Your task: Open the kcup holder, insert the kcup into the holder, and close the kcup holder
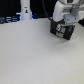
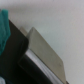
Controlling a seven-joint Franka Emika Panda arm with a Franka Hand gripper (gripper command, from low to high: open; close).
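Wide pale table [image 1: 35, 55] fills most of the exterior view, blurred and featureless. At the far edge on the exterior view's right, the white arm [image 1: 64, 7] drops in from the top, wrist bent downward, and its gripper, the black boxy block on its end, hangs over bare table there. The gripper [image 1: 64, 21] is down at the tabletop, touching or just above it; fingers are lost in the blur, so I cannot tell if the claw is spread or clenched. Over on the exterior view's left, a tall white post [image 1: 25, 10] stands by the back edge, well apart from the arm. Wrist view now: black body of the gripper [image 2: 17, 55], a greyish angled panel [image 2: 47, 50], very close and soft. A teal-green patch [image 2: 4, 27] at the frame edge, cut off; cannot tell if that is the kcup.
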